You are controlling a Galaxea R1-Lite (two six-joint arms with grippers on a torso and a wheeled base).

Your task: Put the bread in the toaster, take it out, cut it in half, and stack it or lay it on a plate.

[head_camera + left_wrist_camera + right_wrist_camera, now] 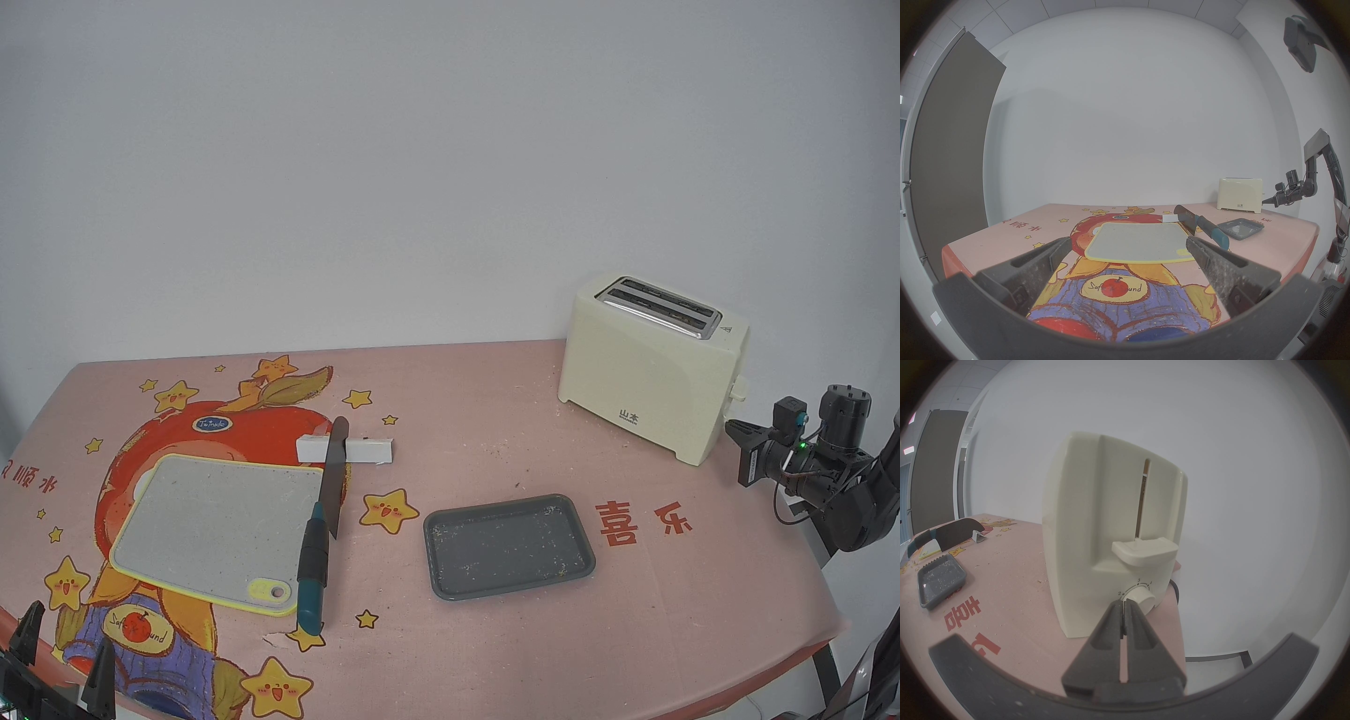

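Now, right end effector (pixel 1123 606): held shut and empty, fingers pressed together, the tips just in front of the dial (pixel 1139 599) and below the lever (pixel 1144 551).
Left end effector (pixel 1127 241): held wide and empty, over the near left edge of the tabletop (pixel 487 422), well apart from the toaster (pixel 656 375).
Bread: not seen; no slice stands above the slots in the head view, and whether one sits inside cannot be told.
Lever: seen low in its track, so a toasting cycle is judged to be under way or just finished.
Cutting gear: the knife (pixel 319 525) is laid along the right edge of the cutting board (pixel 220 530), its blade propped on a white rest (pixel 370 450); the grey plate (pixel 506 548) is set between board and toaster.
Risk, dial: the setting could be turned if the shut tips are driven forward instead of up.
Risk, lever: a lift from beneath could slip off, since nothing is clamped.
Risk, toaster: the light body could be shoved or tipped by a sideways push.
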